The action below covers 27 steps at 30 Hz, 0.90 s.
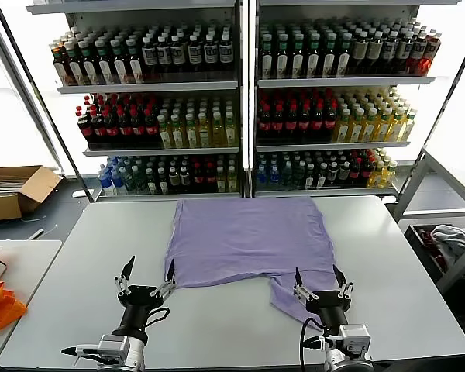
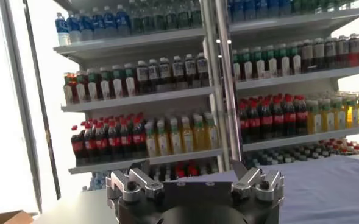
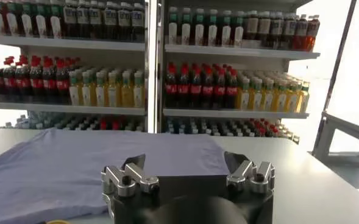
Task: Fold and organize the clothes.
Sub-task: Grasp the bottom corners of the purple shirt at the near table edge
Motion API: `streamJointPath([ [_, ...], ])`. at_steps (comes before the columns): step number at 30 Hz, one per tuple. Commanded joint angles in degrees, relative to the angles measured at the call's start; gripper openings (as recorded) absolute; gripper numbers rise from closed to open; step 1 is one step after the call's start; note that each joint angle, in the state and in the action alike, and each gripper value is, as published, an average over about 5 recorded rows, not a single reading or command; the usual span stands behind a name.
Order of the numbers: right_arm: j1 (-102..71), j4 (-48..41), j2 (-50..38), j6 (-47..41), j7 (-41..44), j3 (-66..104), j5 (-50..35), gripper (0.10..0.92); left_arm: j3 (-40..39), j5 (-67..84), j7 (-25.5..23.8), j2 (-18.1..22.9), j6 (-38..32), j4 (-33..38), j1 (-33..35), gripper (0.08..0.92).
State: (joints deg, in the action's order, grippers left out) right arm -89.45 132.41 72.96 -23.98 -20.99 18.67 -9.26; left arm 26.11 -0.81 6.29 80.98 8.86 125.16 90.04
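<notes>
Head view shows the lavender T-shirt (image 1: 244,236) spread mostly flat on the grey table (image 1: 418,287), reaching from near the far edge toward the middle, with one sleeve or corner bunched and trailing toward the near edge on the right. No print shows, so it probably lies graphic-side down. The left gripper (image 1: 145,280) hovers near the near edge, just beside the shirt's near left corner, fingers spread and holding nothing. The right gripper (image 1: 322,283) hangs over the trailing flap, also spread wide and empty.

The shirt looks light, thin and limp; it will sag and slide rather than hold shape, so a pinch at an edge should do. The best holds seem the near left hem corner and the trailing flap. Bottle shelves (image 1: 240,101) stand beyond the table.
</notes>
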Motion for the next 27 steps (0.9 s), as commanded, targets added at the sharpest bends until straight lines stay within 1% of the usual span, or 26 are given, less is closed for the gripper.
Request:
streamJointPath([
  [1, -0.5, 0.6, 0.0, -0.7, -0.8, 0.2, -0.1, 0.823, -0.5, 2.2, 1.3, -1.7, 3.4, -1.2, -1.7, 0.823],
  [8, -3.1, 0.4, -0.3, -2.0, -3.3, 0.7, -1.5, 0.823, -0.2, 5.5, 0.5, -4.8, 9.3, -3.3, -4.0, 0.823],
  [12, -4.7, -0.3, 0.0, -2.2, -4.5, 0.7, -1.3, 0.823, -0.2, 6.7, 0.4, -5.7, 12.5, -4.9, -5.6, 0.823],
  [21, -7.2, -1.3, 1.3, -2.1, -6.1, -0.8, -1.2, 0.823, -2.7, 10.2, 0.5, -6.5, 15.8, -7.3, -8.4, 0.823],
  [27, -6.7, -2.7, 2.5, -2.6, -7.2, -1.3, -1.7, 0.823, -3.2, 13.1, 0.8, -8.2, 18.6, -7.9, -9.4, 0.823],
])
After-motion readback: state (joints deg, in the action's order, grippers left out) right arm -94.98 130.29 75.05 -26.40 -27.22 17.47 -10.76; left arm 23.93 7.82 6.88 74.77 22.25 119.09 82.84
